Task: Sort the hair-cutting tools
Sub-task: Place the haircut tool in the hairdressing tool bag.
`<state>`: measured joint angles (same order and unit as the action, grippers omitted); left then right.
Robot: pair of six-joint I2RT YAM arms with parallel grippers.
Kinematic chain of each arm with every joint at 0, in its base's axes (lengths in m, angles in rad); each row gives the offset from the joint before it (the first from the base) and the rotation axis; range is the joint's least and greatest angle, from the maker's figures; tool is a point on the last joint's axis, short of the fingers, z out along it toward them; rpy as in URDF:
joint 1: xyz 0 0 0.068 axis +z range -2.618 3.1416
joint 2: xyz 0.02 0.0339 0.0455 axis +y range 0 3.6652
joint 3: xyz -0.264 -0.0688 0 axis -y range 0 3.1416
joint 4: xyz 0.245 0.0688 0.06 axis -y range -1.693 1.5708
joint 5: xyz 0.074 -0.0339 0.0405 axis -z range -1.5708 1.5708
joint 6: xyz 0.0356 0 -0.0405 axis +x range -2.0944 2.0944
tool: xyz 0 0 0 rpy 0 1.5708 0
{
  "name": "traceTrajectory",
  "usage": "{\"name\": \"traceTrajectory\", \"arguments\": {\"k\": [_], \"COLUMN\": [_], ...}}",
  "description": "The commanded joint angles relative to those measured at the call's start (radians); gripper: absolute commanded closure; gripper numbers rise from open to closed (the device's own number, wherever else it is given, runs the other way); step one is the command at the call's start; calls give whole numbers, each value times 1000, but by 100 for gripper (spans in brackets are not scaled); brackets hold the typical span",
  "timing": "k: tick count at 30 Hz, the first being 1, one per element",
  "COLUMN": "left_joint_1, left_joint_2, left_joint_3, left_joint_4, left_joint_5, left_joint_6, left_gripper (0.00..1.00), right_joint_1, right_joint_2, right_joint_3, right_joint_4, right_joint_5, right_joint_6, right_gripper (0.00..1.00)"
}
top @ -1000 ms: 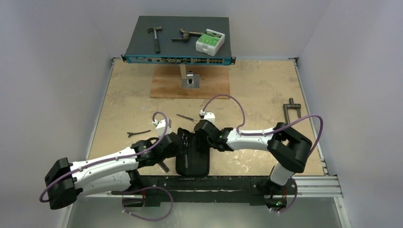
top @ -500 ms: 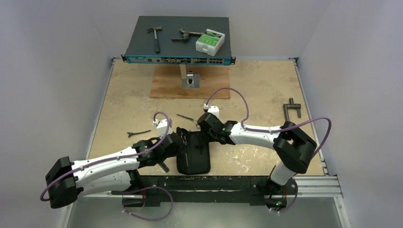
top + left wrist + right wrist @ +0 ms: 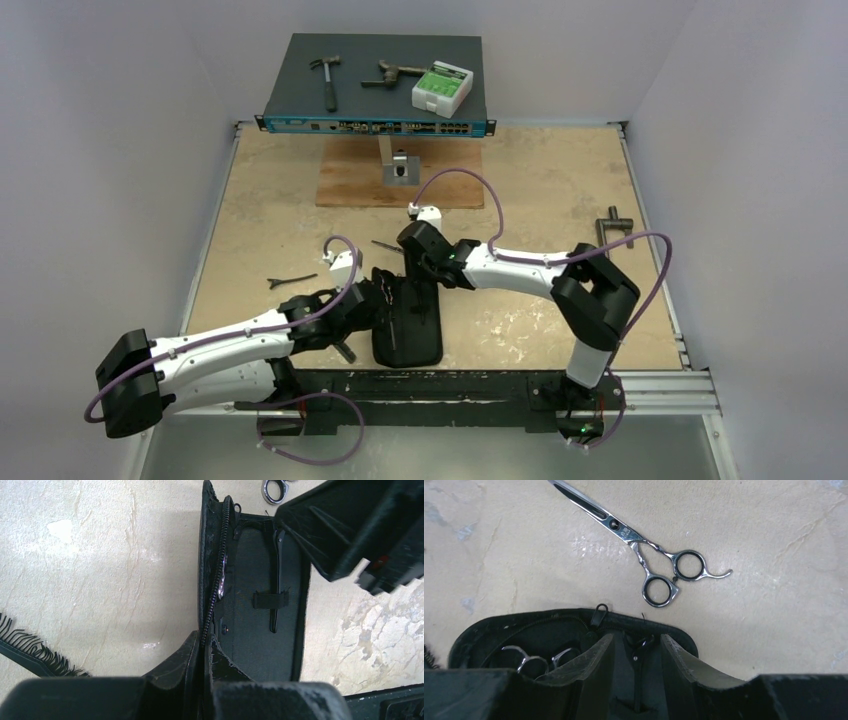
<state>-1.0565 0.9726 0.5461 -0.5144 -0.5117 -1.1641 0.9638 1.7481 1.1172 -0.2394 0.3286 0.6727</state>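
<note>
A black zip case [image 3: 410, 335] lies open near the front edge. My left gripper [image 3: 372, 300] is shut on its zippered left flap [image 3: 206, 630] and holds that flap upright. Inside, a black hair clip [image 3: 276, 575] sits under an elastic strap, and silver scissor rings [image 3: 526, 660] show in the left pocket. My right gripper [image 3: 638, 652] is open over the case's far end, its fingers either side of the clip without touching it. A second pair of silver scissors [image 3: 644, 545] lies on the table just beyond. Another thin black clip [image 3: 290, 280] lies to the left. A black comb [image 3: 30, 650] is beside my left gripper.
A blue-fronted network switch [image 3: 375, 125] at the back carries a hammer [image 3: 325, 80], a rusty tool [image 3: 395, 72] and a white-green box [image 3: 442, 88]. In front of it lies a wooden board [image 3: 350, 185] with a metal bracket [image 3: 402, 168]. A grey T-shaped bar [image 3: 612, 232] lies far right.
My right gripper has moved from over the middle of the case towards its far end, nearer the loose scissors. The left arm and the case have not moved.
</note>
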Motion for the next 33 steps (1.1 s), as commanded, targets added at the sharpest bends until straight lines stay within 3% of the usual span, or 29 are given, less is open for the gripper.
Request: {"name": "traceTrajectory", "arguments": {"k": [1,7,13,17,33], "left_joint_1": [-8,-10,-11,-11,-11], "left_joint_2": [2,11,18,18,31], "left_joint_3": [34,41,41,50,65], "left_joint_4": [51,56,51,31,-16], "left_joint_5": [-28,-30,-37,-54,-93], "left_joint_6": [17,18,9,-2,-54], "left_gripper": [100,100,100,100,100], "right_joint_1": [0,0,0,4,40], "right_joint_2": [46,70,63,39,-85], "right_joint_3": [57,52,24,-16,-155], "right_joint_4": [4,0,-4,-1,-1], "right_joint_5": [28,12,10,-1,-37], "right_joint_6": [-28,-38,-39,-21,24], "right_gripper": [63,67,87,95,100]}}
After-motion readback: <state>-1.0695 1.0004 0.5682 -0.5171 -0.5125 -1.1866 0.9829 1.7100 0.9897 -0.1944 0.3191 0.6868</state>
